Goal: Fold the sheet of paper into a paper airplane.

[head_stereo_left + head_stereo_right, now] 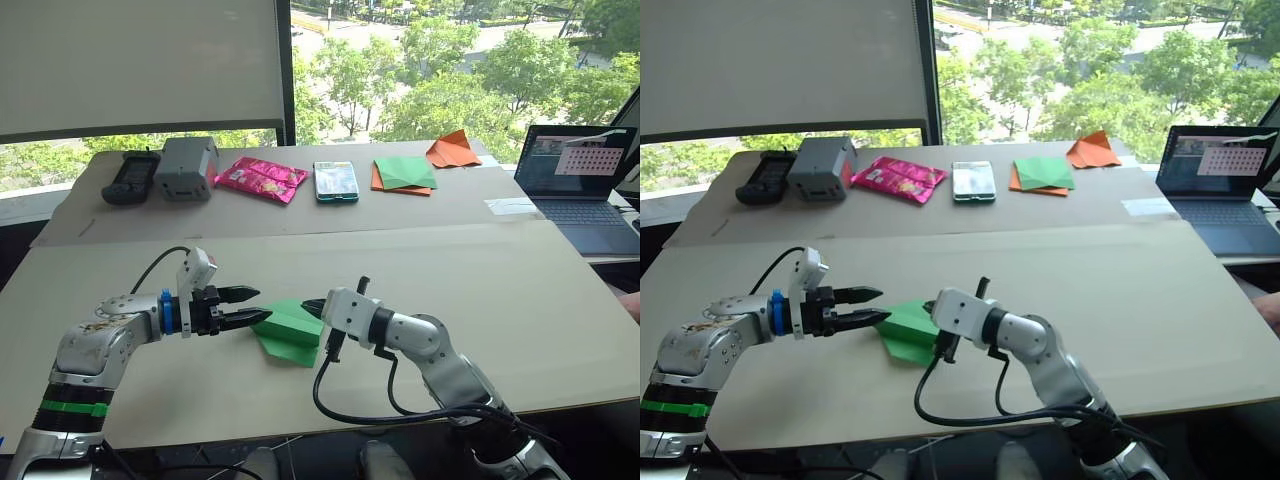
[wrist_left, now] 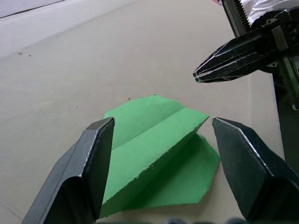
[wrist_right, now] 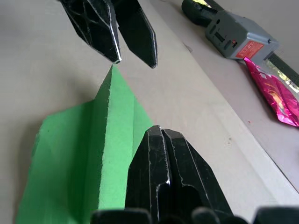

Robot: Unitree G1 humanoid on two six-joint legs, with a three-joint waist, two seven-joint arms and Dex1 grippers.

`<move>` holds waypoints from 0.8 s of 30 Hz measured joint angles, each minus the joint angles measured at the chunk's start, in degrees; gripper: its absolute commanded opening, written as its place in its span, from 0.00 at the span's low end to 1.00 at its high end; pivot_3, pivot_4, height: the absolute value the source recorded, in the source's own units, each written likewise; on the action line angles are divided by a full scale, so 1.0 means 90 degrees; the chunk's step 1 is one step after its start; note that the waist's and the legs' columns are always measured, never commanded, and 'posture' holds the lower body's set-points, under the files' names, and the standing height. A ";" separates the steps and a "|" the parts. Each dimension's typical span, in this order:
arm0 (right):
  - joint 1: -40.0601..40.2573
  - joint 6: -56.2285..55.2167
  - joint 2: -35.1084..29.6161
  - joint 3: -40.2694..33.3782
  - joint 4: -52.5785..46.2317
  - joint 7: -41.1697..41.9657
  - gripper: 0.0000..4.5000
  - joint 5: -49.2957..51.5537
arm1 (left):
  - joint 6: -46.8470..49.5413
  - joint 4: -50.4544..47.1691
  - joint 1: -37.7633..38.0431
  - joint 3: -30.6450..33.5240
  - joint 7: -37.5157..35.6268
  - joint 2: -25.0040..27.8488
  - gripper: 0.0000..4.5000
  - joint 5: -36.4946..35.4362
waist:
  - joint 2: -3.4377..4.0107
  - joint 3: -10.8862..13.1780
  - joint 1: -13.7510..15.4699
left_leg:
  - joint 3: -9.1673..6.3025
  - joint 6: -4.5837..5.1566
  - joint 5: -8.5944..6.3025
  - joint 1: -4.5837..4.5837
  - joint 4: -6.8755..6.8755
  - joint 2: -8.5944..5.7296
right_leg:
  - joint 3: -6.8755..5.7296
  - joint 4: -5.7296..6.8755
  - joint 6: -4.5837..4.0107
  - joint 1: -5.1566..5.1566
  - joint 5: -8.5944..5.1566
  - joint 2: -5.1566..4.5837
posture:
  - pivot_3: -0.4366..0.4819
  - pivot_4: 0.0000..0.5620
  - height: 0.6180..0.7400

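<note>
**Pinch the raised fold, don't shove it**

The sheet of paper (image 1: pixel 288 331) lies on the near table (image 1: pixel 520 320), already folded narrow, one flap standing up. Your left gripper (image 1: pixel 250 305) is spread wide just off its pointed end. Your right gripper (image 1: pixel 313 306) is closed, empty, at the opposite end. Judgement: steady the paper with the closed left tips, then open the right and close it squarely over the raised ridge; approach low or the sheet slides.

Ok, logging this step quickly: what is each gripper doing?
Left gripper: open, holding nothing.
Right gripper: shut, empty, over the sheet of paper.
</note>
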 measured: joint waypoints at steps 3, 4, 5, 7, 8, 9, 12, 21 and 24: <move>0.0000 0.0185 0.0060 0.0103 0.0123 0.0023 0.00 0.0007 | 0.0005 -0.0070 0.0081 0.0002 -0.0070 0.0002 0.41 -0.0031 | 0.0000 0.0000 0.0008 | 0.0000 0.0000 0.0000 -0.0002 0.0001 0.0000 | 0.0000 0.0000 0.0000 0.0001 0.0000 0.0000 | 0.48 0.27 0.93; 0.0000 0.0240 0.0063 0.0113 0.0132 0.0029 0.00 0.0008 | 0.0011 -0.0109 0.0110 0.0002 -0.0091 0.0002 0.32 -0.0044 | 0.0000 0.0000 0.0009 | 0.0000 0.0000 0.0000 -0.0004 0.0001 0.0000 | 0.0000 0.0000 0.0000 0.0000 0.0000 -0.0001 | 0.48 0.27 0.93; -0.0001 0.0256 0.0065 0.0114 0.0151 0.0029 0.00 0.0007 | 0.0017 -0.0136 0.0141 0.0004 -0.0105 0.0004 0.25 -0.0050 | 0.0000 0.0000 0.0009 | 0.0000 0.0000 0.0000 -0.0002 0.0001 0.0000 | 0.0000 0.0000 0.0000 0.0001 0.0000 -0.0001 | 0.48 0.27 0.93; -0.0002 0.0274 0.0072 0.0128 0.0227 0.0029 0.00 0.0005 | 0.0021 -0.0153 0.0205 0.0007 -0.0111 0.0005 0.11 -0.0053 | 0.0000 0.0000 0.0007 | 0.0000 0.0000 0.0000 0.0000 0.0001 0.0000 | 0.0000 0.0000 0.0000 0.0001 0.0000 0.0000 | 0.48 0.27 0.93; -0.0002 0.0311 0.0088 0.0141 0.0254 0.0030 0.00 0.0004 | 0.0021 -0.0153 0.0220 0.0007 -0.0110 0.0005 0.02 -0.0052 | 0.0000 0.0000 0.0007 | 0.0000 0.0000 0.0000 -0.0001 0.0001 0.0000 | 0.0000 0.0000 0.0000 0.0000 0.0000 0.0000 | 0.48 0.27 0.93; -0.0002 0.0328 0.0104 0.0155 0.0275 0.0032 0.00 0.0005 | 0.0021 -0.0154 0.0232 0.0007 -0.0110 0.0006 0.01 -0.0052 | 0.0000 0.0000 0.0007 | 0.0000 0.0000 0.0000 -0.0002 0.0001 0.0000 | 0.0000 0.0000 0.0000 -0.0001 0.0000 0.0000 | 0.48 0.27 0.93; -0.0002 0.0432 0.0134 0.0187 0.0303 0.0056 0.00 0.0006 | 0.0024 -0.0188 0.0295 0.0009 -0.0105 0.0005 0.01 -0.0052 | 0.0000 0.0000 0.0003 | 0.0000 0.0000 0.0000 0.0000 0.0001 0.0000 | 0.0000 0.0000 0.0000 0.0001 0.0000 0.0000 | 0.48 0.27 0.93; -0.0002 0.0755 0.0154 0.0344 0.0335 0.0365 0.00 0.0091 | 0.0046 -0.0458 0.0496 0.0040 -0.0045 0.0010 0.01 -0.0055 | 0.0001 0.0000 0.0008 | 0.0000 0.0000 0.0000 -0.0001 0.0001 0.0000 | 0.0000 0.0000 0.0000 0.0001 0.0000 0.0000 | 0.48 0.27 0.93; -0.0001 0.0854 0.0151 0.0353 0.0335 0.0475 0.00 0.0215 | 0.0063 -0.0512 0.0524 0.0049 -0.0037 0.0024 0.01 -0.0060 | 0.0001 0.0000 0.0005 | 0.0000 0.0000 0.0000 0.0000 0.0001 0.0000 | 0.0000 0.0000 0.0000 0.0000 0.0000 0.0000 | 0.48 0.27 0.93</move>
